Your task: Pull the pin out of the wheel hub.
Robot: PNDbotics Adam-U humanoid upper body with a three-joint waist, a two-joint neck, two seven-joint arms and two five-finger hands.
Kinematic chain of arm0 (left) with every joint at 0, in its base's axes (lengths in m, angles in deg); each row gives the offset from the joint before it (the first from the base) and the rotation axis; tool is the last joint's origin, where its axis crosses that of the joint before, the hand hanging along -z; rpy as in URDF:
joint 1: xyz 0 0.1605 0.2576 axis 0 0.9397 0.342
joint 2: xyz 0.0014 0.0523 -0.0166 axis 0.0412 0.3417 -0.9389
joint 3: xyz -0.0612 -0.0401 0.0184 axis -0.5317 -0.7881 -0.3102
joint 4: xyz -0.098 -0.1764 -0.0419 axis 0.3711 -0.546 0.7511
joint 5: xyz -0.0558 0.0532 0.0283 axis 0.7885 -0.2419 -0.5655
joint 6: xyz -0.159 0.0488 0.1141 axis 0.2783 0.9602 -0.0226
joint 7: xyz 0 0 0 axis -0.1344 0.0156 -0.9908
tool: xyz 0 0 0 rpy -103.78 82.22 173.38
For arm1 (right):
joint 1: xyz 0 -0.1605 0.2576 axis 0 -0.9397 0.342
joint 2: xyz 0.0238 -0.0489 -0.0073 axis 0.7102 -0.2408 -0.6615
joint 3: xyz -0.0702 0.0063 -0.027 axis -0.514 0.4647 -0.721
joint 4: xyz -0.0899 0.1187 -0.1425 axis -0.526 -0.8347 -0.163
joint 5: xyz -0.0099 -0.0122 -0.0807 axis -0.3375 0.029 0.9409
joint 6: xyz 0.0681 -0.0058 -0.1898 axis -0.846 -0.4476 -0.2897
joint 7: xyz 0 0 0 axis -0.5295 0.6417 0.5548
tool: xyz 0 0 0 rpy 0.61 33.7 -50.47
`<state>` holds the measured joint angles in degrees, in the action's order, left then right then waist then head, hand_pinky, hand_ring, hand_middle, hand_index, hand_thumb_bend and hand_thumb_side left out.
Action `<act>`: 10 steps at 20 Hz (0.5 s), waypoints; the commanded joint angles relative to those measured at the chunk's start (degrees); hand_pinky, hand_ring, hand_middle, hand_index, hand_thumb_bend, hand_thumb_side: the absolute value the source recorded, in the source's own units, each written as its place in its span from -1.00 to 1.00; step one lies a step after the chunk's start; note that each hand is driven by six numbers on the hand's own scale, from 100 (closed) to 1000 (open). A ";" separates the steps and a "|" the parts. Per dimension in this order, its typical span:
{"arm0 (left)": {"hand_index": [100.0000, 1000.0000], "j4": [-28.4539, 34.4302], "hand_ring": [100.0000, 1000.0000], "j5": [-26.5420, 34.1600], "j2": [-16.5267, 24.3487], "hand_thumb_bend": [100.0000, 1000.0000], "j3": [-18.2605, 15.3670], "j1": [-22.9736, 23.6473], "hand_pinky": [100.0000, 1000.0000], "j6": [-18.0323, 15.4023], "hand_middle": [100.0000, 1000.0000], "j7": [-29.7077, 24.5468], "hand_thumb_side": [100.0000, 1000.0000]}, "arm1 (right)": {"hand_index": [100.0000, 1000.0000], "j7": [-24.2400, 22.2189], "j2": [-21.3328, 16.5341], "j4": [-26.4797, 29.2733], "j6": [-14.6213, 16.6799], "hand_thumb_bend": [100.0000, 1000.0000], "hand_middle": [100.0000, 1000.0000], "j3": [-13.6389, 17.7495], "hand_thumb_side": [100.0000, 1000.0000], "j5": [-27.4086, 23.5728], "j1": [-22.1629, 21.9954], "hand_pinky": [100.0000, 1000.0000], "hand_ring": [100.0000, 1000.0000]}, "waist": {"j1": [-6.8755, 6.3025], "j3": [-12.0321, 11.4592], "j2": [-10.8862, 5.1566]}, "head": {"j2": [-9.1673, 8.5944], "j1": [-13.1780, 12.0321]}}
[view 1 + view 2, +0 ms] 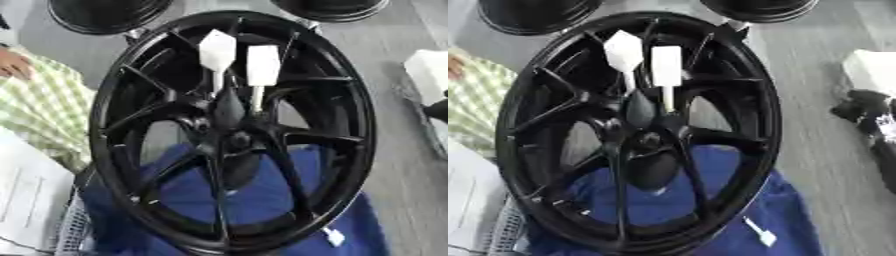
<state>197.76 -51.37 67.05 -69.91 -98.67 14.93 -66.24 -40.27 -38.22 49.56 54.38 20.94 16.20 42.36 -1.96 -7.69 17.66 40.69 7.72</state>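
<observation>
A black multi-spoke wheel hub (232,135) stands tilted on a blue cloth (254,195) and fills the middle of both views. Two white pins stick out near its centre. The left pin (217,50) has a pointed flat head, the right pin (262,65) a rectangular one, and their thin stems run down toward the centre bore. At the right edge a black shape with a white patch appears to be my right hand (868,117), well clear of the wheel. My left hand shows in neither view.
Two more black wheels (105,15) (328,9) lie at the far edge. A white box (429,70) sits at the right. A person in green-checked cloth (48,105) is at the left, white sheets (31,200) below. A third white pin (332,236) lies on the cloth.
</observation>
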 commanded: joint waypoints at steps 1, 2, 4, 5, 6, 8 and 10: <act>0.41 1.11 -0.13 0.26 1.82 -0.56 -0.44 -0.13 0.57 -0.18 -0.10 -0.02 0.11 | 0.47 0.05 -1.43 1.27 0.07 -1.00 0.15 0.25 0.23 -0.71 0.15 0.64 0.36 | 0.11 -0.19 -1.47 | -0.56 0.37; 0.41 1.13 -0.13 0.30 1.80 -0.56 -0.43 -0.14 0.57 -0.17 -0.10 -0.05 0.11 | 0.47 0.04 -1.50 1.26 0.05 -1.00 0.15 0.26 0.23 -0.84 0.18 0.64 0.36 | 0.12 -0.23 -1.51 | -0.52 0.41; 0.41 1.16 -0.13 0.34 1.77 -0.57 -0.43 -0.16 0.57 -0.14 -0.10 -0.10 0.11 | 0.47 0.02 -1.66 1.26 0.04 -1.00 0.15 0.28 0.23 -1.09 0.20 0.64 0.36 | 0.14 -0.35 -1.59 | -0.42 0.38; 0.41 1.17 -0.13 0.35 1.76 -0.56 -0.44 -0.15 0.57 -0.13 -0.10 -0.10 0.11 | 0.47 0.02 -1.72 1.26 0.03 -1.00 0.15 0.31 0.23 -1.21 0.22 0.64 0.36 | 0.15 -0.40 -1.62 | -0.36 0.35; 0.41 1.18 -0.13 0.37 1.75 -0.57 -0.45 -0.13 0.57 -0.12 -0.10 -0.10 0.11 | 0.47 0.03 -1.77 1.24 0.02 -1.00 0.15 0.33 0.23 -1.34 0.24 0.64 0.36 | 0.15 -0.43 -1.66 | -0.30 0.32; 0.41 1.18 -0.13 0.36 1.78 -0.57 -0.46 -0.15 0.57 -0.07 -0.10 -0.09 0.11 | 0.47 0.01 -1.87 1.20 -0.02 -1.00 0.15 0.35 0.23 -1.50 0.26 0.64 0.36 | 0.13 -0.46 -1.72 | -0.18 0.30; 0.41 1.22 -0.13 0.24 2.16 -0.56 -0.43 -0.42 0.56 -0.08 -0.09 -0.16 0.10 | 0.47 -0.03 -1.91 1.14 -0.07 -1.00 0.15 0.36 0.23 -1.54 0.22 0.64 0.36 | 0.11 -0.49 -1.78 | 0.02 0.42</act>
<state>197.81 -51.33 67.12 -69.90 -98.72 14.94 -66.26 -40.24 -38.56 49.57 54.32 20.96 15.22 42.44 -1.90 -8.15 17.14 40.76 8.02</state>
